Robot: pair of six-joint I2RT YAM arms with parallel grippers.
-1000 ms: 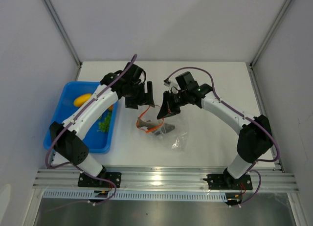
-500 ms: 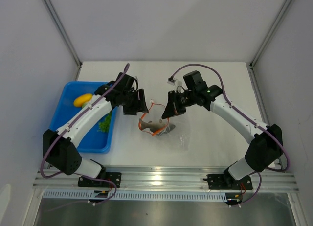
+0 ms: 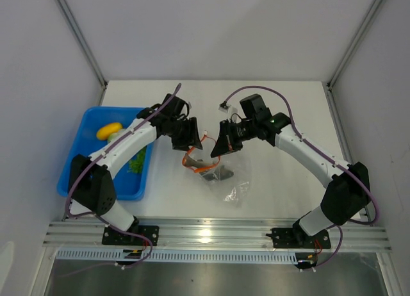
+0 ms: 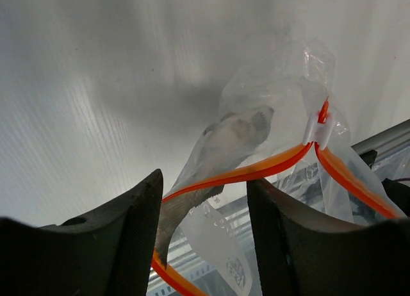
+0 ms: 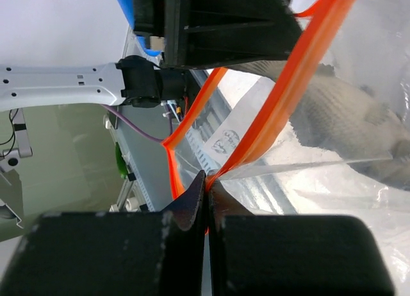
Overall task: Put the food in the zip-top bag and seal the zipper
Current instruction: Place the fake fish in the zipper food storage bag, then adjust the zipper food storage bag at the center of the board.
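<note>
white table (image 3: 275, 110) under everything. blue tray (image 3: 80, 142) at left side, well apart from bag. zip-top bag (image 3: 230, 184) mid-table between two arms, clear, crumpled, mouth lifted, body trailing toward near edge. left gripper (image 4: 204, 187) at bag mouth, jaws apart, zipper (image 4: 256, 171) running through gap between them. right gripper (image 5: 205, 180) opposite, jaws pinched tight on zipper. grey toy fish (image 4: 224, 145) inside bag. yellow oval fruit (image 3: 107, 130) at tray's far end. green leafy bits (image 3: 136, 163) in tray, just beside left arm.
</note>
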